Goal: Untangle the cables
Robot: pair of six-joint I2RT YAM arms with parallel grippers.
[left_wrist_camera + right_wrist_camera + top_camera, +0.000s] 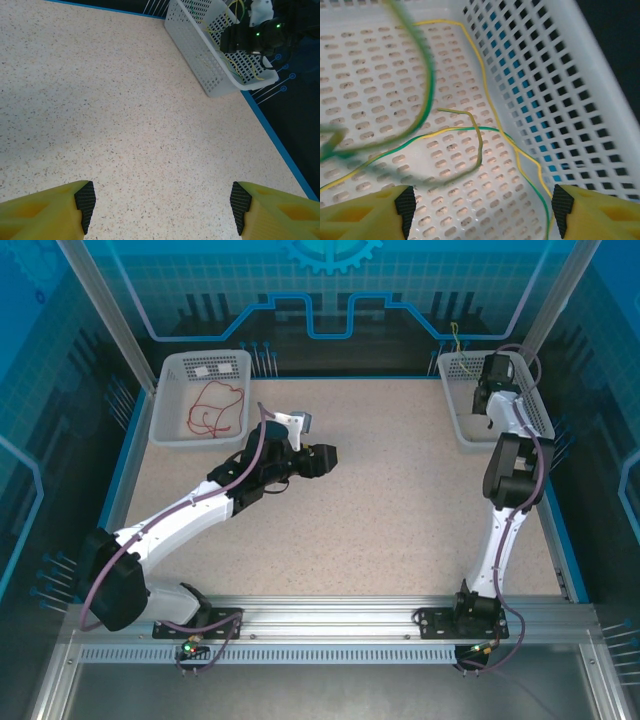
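The right end effector (482,207) hangs inside the right basket (580,100), just above its perforated floor, with its jaws spread wide and nothing gripped between the black pads (406,202). Loose cables lie on that floor. A yellow cable (487,95) runs from the basket's back wall along the foot of its side wall and passes close to one pad. A green cable (427,65), blurred, arcs above the floor. A yellow-green cable (445,131) crosses the floor from the side opposite that wall and meets the yellow one near that same pad. A short olive loop (479,145) crosses over it, and whether the strands are knotted there cannot be told.

The left end effector (162,207) hovers over the bare worktop (125,115), well apart from the right basket and pointing towards it. Its jaws are also wide and hold nothing.

The red cable (215,412) lies bunched in the left basket (165,405), which sits across the worktop from the right basket, along the same back edge
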